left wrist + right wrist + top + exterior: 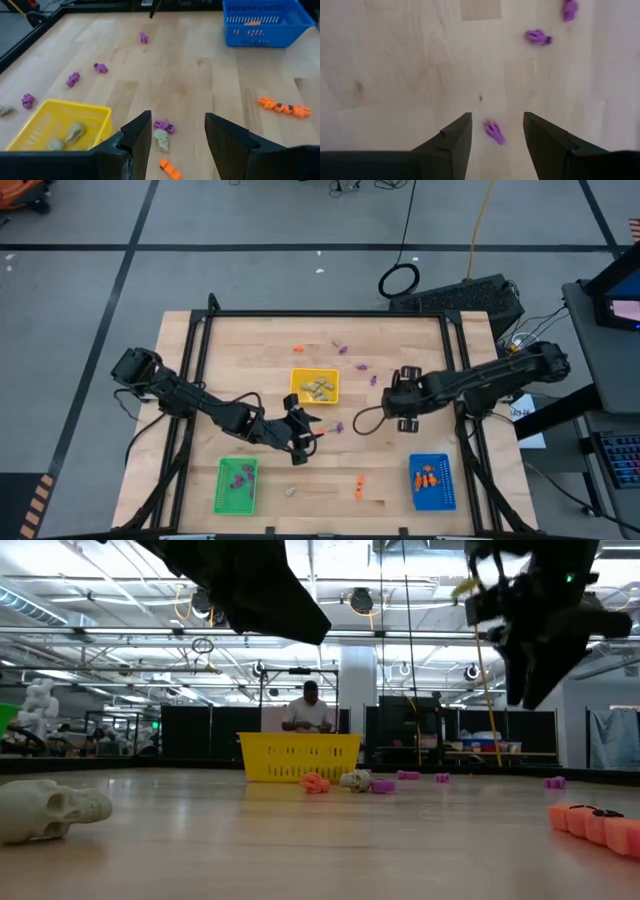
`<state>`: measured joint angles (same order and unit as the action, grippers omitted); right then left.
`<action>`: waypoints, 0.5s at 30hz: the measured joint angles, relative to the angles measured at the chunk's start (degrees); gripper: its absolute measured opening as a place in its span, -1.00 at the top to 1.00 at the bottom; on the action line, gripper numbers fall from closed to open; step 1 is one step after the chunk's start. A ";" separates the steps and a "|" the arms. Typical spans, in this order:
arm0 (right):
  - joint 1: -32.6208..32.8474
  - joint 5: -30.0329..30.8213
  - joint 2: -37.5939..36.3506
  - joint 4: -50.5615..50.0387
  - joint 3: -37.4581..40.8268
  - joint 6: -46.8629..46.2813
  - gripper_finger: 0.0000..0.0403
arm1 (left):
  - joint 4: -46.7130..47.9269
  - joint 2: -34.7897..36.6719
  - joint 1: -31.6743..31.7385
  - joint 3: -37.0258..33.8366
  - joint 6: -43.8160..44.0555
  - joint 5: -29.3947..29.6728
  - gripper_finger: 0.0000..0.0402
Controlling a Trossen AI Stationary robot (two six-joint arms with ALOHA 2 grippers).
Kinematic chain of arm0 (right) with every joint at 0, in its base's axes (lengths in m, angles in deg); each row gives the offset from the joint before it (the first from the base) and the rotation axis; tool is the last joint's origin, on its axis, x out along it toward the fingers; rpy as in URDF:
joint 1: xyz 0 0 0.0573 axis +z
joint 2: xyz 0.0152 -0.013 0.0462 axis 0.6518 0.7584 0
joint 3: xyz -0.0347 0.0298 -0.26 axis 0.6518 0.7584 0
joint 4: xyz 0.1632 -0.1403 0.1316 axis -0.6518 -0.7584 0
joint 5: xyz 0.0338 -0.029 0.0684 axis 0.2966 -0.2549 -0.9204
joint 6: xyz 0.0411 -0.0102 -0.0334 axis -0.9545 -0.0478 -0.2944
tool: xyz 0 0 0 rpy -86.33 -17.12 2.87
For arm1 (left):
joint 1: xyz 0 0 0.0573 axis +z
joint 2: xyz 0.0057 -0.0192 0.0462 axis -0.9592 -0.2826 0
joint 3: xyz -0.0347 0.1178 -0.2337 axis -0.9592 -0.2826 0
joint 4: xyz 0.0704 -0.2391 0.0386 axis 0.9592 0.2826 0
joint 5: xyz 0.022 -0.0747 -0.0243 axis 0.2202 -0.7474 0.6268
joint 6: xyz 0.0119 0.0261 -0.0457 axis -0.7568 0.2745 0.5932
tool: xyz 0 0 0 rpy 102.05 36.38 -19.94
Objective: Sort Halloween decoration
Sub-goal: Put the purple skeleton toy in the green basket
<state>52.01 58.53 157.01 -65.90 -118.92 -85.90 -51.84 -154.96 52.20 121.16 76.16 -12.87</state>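
Note:
Small orange, purple and beige Halloween decorations lie scattered on the wooden table. My left gripper (308,436) hovers open near the table's middle. Ahead of its fingers lie a beige skull (161,140), a purple piece (164,125) and an orange piece (171,170). My right gripper (400,392) points down, open, above a purple piece (494,131) that lies on the table between its fingers, untouched. Two more purple pieces (538,36) lie farther off. The yellow tray (296,376) holds beige pieces, the green tray (222,498) purple ones and the blue tray (446,498) orange ones.
Loose pieces lie along the far side (343,350) and near the front edge: a beige one (290,491) and an orange one (358,485). A black frame (330,314) borders the table. In the low view a person (308,710) sits far behind the table.

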 joint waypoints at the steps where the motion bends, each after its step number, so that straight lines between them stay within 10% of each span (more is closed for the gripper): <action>1: -0.71 -0.94 0.00 1.29 1.05 1.07 0.18 | 0.49 0.00 0.00 0.00 0.03 0.00 0.09; 15: -6.80 -6.78 0.04 6.98 11.77 6.49 0.18 | 1.40 0.02 1.53 0.00 -0.34 -0.01 0.09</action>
<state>45.21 51.75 157.05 -58.92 -107.15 -79.41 -50.44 -154.93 53.73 121.16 75.82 -12.88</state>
